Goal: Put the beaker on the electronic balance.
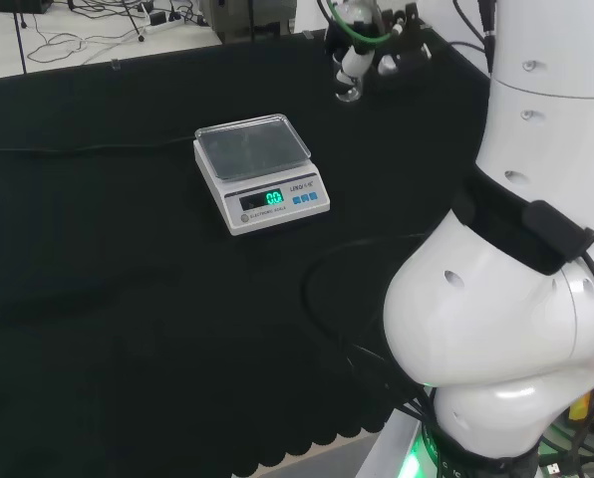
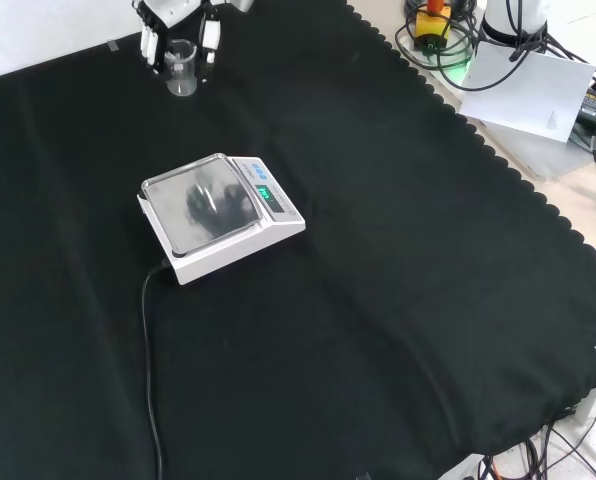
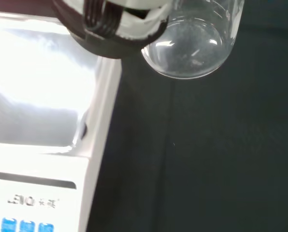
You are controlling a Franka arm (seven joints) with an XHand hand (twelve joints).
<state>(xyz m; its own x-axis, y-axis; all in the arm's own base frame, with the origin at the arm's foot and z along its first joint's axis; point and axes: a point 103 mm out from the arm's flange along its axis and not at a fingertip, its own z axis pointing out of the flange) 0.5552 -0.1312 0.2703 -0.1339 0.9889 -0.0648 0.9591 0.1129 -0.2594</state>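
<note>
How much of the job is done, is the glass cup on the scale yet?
Not yet. The hand has its fingers round the beaker, up at the cloth's far edge in the front view. The balance has a bare pan. Left: carry the beaker over and set it on the pan.

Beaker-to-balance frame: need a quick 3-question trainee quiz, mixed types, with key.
1. True or false: the beaker already stands on the balance pan.
2. In the front view, where is the hand relative to the balance? A) nearer the camera B) farther off, by the cloth's far edge C) directly above the pan
3. Fill in: the hand's fingers are curled round the ____.

Key: 1 false; 2 B; 3 beaker.
</note>
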